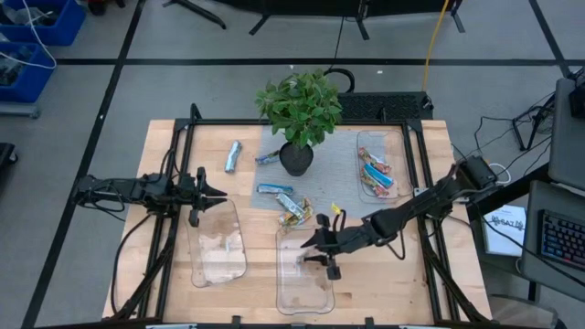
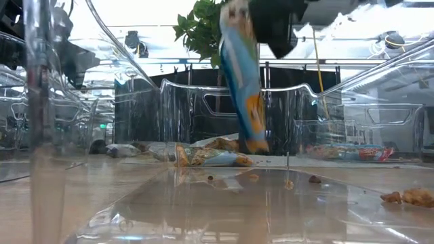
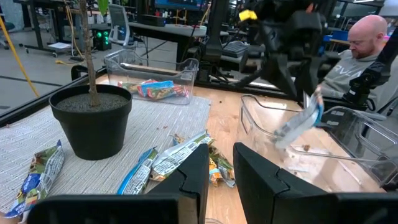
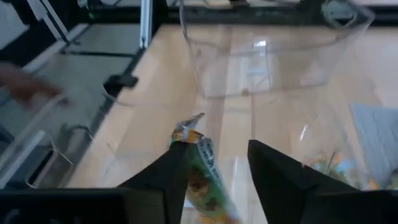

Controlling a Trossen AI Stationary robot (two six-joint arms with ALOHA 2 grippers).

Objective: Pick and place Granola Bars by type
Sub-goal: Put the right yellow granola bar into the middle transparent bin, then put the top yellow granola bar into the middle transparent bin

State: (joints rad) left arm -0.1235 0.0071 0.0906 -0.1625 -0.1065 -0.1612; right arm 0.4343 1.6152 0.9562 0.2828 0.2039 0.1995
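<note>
In the right wrist view, the lower end of the granola bar (image 4: 202, 165) is passing out of frame between the right end effector's (image 4: 217, 180) fingers. In the low view, that bar's top is merging with the dark end effector above; its print is blurring.

Left end effector (image 3: 219, 180): two dark fingers in foreground, narrow gap between them, nothing held. Black plant pot (image 3: 91, 119) on grey mat (image 3: 155, 118), thin stem rising. Granola bars: one blue-green (image 3: 38, 174) beside pot, cluster (image 3: 177, 160) just beyond fingers. Right end effector (image 3: 297, 68) above clear tray (image 3: 261, 115); blue-silver bar (image 3: 300, 121) hanging tilted below it. Farther clear tray (image 3: 152, 78) holds colourful bars (image 3: 160, 89). Person (image 3: 356, 50) seated beyond worktop (image 3: 227, 109).
</note>
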